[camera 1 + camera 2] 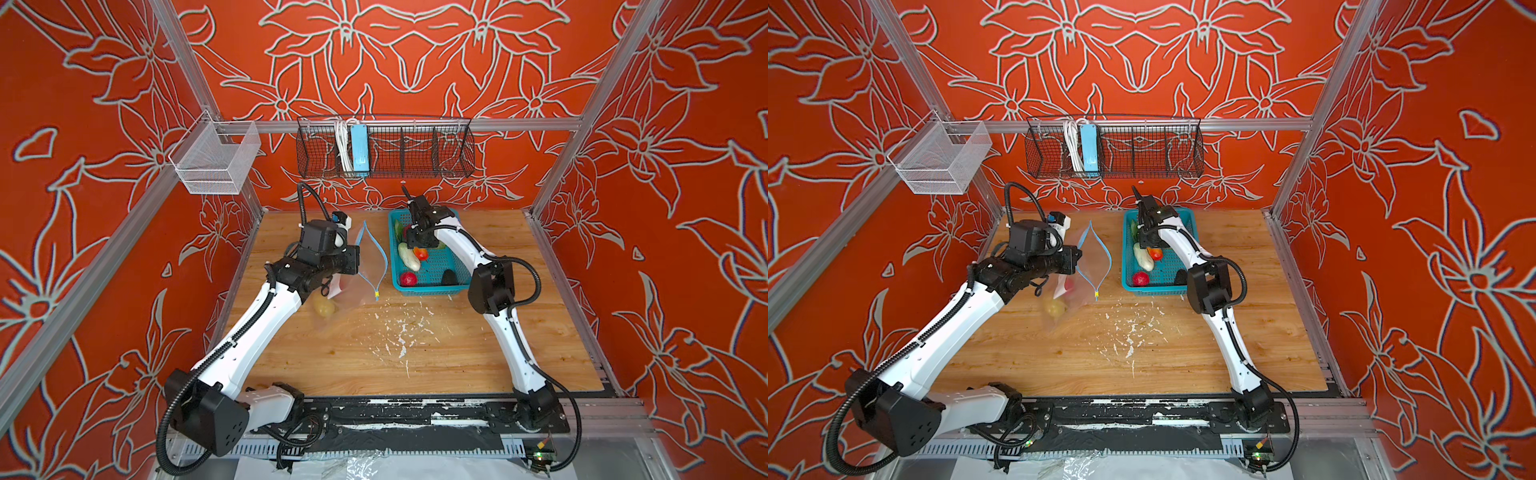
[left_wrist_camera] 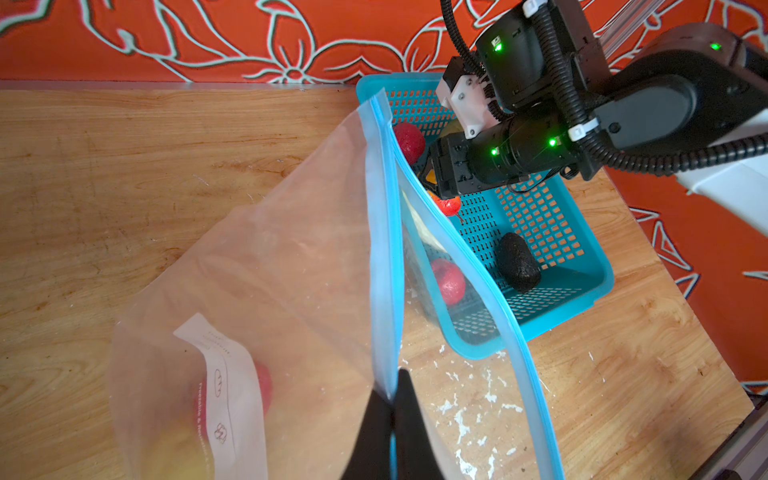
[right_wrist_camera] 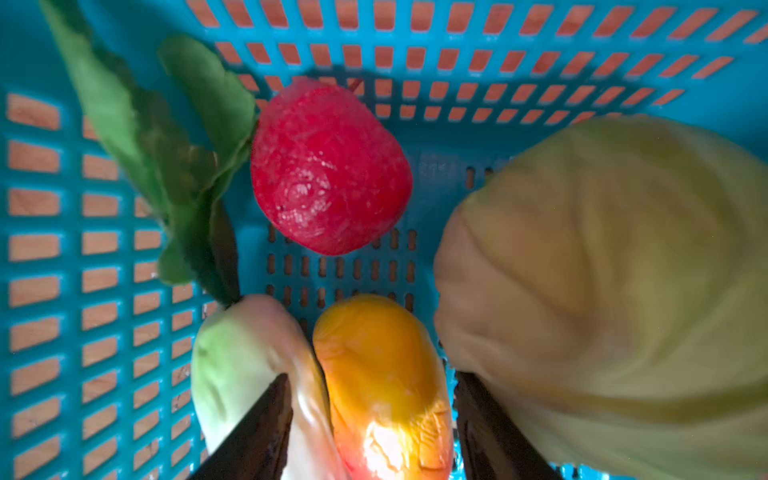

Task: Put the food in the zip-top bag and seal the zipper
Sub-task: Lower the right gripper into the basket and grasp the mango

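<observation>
1. Beside the basket [image 1: 428,289], left tool [image 2: 392,390] clamped on the zipper [image 2: 380,249] of the open bag [image 2: 291,249]; potato [image 1: 324,306] inside.
2. Inside the basket, right tool [image 3: 372,378] apart astride orange fruit [image 3: 374,345]; cucumber [image 3: 241,365], cabbage [image 3: 602,291], berries [image 3: 328,166] remain; sealing pending.

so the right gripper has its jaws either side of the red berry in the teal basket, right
Wrong fruit: the right gripper has its jaws either side of the orange-red fruit in the teal basket; the right wrist view shows it.
</observation>
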Robot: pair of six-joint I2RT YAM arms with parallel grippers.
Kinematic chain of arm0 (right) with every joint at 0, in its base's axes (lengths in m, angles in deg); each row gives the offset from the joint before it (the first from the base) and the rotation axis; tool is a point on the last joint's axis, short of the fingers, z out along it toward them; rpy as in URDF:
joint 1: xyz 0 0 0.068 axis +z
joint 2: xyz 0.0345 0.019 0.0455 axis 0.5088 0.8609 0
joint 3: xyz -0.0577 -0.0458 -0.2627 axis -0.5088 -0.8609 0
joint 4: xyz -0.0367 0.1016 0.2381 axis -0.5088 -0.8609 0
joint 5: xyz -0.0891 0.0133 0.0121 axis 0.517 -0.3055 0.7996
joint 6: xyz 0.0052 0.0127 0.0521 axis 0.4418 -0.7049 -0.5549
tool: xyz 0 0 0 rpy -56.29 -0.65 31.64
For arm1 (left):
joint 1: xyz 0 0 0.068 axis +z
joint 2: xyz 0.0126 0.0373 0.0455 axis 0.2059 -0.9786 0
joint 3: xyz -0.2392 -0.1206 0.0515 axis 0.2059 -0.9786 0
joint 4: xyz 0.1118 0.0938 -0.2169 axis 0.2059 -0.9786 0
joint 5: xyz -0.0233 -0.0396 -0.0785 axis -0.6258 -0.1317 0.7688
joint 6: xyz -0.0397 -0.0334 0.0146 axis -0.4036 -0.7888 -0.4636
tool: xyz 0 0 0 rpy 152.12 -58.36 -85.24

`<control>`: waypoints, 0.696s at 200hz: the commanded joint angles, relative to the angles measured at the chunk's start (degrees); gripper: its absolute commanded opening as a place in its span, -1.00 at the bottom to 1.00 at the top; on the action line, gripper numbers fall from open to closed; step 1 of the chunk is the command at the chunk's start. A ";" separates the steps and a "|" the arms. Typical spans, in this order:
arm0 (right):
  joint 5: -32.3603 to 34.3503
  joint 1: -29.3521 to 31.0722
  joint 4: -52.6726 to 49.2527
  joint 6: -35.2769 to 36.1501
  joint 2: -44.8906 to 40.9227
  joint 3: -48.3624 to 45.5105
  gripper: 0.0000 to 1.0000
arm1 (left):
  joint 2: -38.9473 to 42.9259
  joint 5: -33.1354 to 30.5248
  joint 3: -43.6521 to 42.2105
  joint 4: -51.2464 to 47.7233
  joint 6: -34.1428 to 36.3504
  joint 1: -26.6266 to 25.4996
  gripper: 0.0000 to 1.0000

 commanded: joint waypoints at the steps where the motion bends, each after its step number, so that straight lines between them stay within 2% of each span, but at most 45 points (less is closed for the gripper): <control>1: 1.04 -0.60 0.04 -1.56 2.44 -0.57 0.20 | 0.51 0.38 1.06 -0.64 0.52 0.22 -1.00; 83: -3.47 -0.69 2.09 -4.83 3.07 -3.82 0.10 | 1.43 0.33 -0.08 0.60 -0.33 0.17 -1.00; 119: -4.03 -0.69 3.86 -5.91 1.20 -6.19 0.00 | 1.90 0.13 -0.43 0.84 -0.45 0.24 -1.00; 139: -4.58 -0.69 4.05 -6.41 0.06 -7.19 -0.14 | 1.75 1.17 -0.70 1.50 -1.11 0.22 -1.00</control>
